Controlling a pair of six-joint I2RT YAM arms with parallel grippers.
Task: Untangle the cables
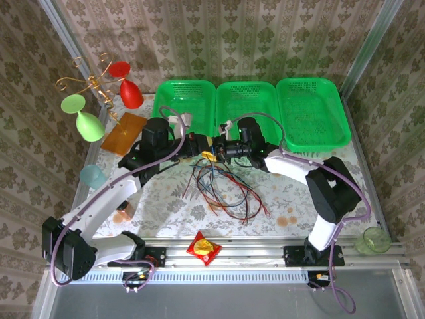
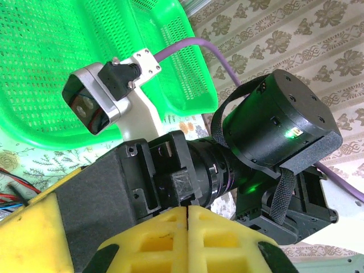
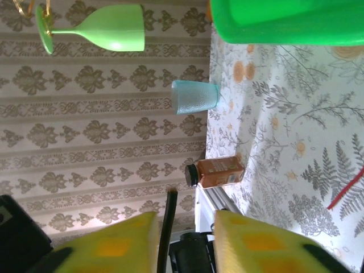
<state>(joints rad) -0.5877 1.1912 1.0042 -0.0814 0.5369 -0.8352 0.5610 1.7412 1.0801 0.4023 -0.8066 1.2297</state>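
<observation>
Cables heaped centrally, just nearward of both grippers, strands trailing near-right. Left gripper pressed together, any pinch untellable. Right gripper spread, black cable lengthwise in the gap, unclamped. Arms equally near.

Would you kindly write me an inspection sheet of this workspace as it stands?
Surface: floral tablecloth, lying flat.
Job's things: thin cables, red, black and blue among them, loosely tangled mid-table below the grippers.
Clutter: three green baskets along the far edge; orange tray, blue cup and brown bottle at left; red packet on the front rail; green glass near right.
Grippers: left gripper shut; right gripper open, a black cable between its fingers.
Cables: purple cords run along the arms.
Surroundings: patterned wallpaper; red goblet and green goblet on a gold rack.
</observation>
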